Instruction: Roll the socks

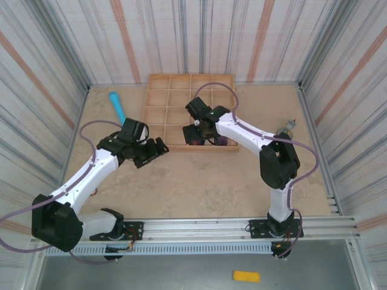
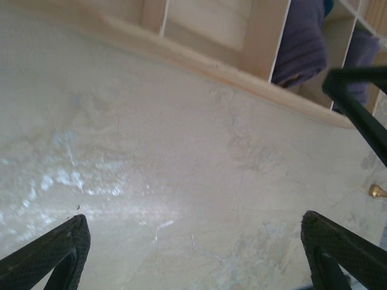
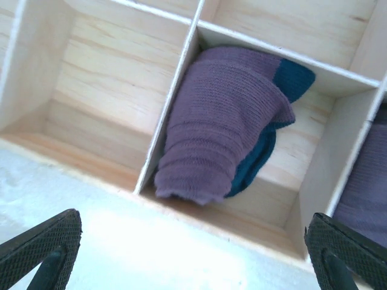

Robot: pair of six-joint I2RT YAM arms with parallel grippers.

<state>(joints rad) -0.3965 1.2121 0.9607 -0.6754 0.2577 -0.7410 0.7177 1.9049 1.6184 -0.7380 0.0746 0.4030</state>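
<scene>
**Top external.** A wooden tray (image 1: 158, 96) with a grid of compartments sits at the far middle of the counter (image 1: 199, 181). A light blue cylinder (image 1: 116, 106) lies on the counter left of the tray, apart from it. The right gripper (image 1: 202, 134) hangs over the tray's near row, right of centre. A patch of purple sock (image 1: 222, 141) shows just beside it in that row. The left gripper (image 1: 158, 148) is over bare counter, just off the tray's near left corner. From this height I cannot tell how far either set of jaws is spread.

**Left wrist.** The left gripper (image 2: 193, 235) is above bare counter (image 2: 151, 151), jaws wide with nothing between them. The tray's near wall (image 2: 199, 57) runs across the top. The purple sock (image 2: 302, 42) sits in a near-row compartment. A second sock (image 2: 364, 51) is in the next compartment to the right, partly behind a black bar.

**Right wrist.** The right gripper (image 3: 193, 235) has its jaws wide and empty, just outside the tray's near wall (image 3: 78, 160). The purple sock (image 3: 211, 127) is rolled into a bundle with teal at its far end and underside. It leans on the left divider of its near-row compartment. The second sock (image 3: 363, 175) lies in the adjoining compartment to the right, cut off by the frame edge.
</scene>
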